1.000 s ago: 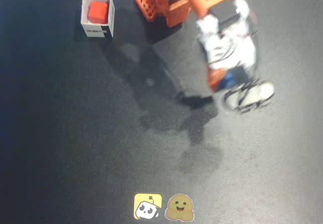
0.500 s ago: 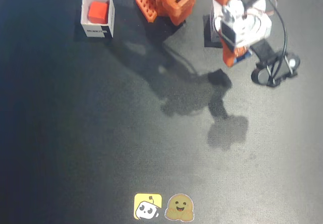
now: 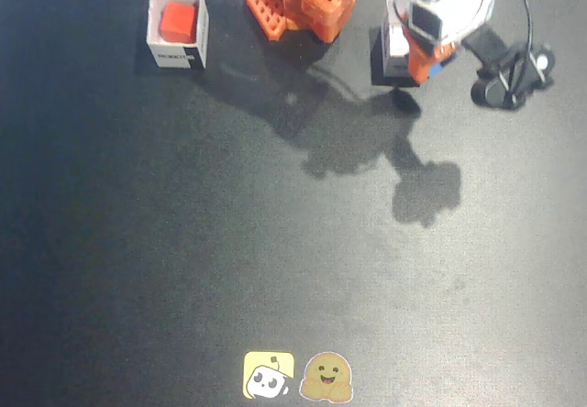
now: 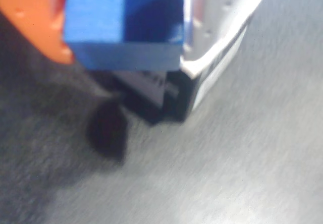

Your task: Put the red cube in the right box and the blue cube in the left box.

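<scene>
The red cube (image 3: 178, 22) lies inside a white box (image 3: 156, 31) with a black label at the far left of the fixed view. My gripper (image 3: 429, 60) hangs over the second white box (image 3: 395, 51) to the right of the arm's base. It is shut on the blue cube (image 3: 440, 68), of which only a sliver shows there. In the wrist view the blue cube (image 4: 121, 27) sits beside the orange finger (image 4: 35, 22), and my gripper (image 4: 121, 47) holds it just above and against the white box (image 4: 217, 57), whose black label faces down the view.
The orange arm base (image 3: 303, 4) stands at the top middle. My black wrist camera with a cable (image 3: 509, 77) hangs right of the second box. Two stickers (image 3: 298, 376) lie at the mat's near edge. The dark mat (image 3: 275, 242) covers the table.
</scene>
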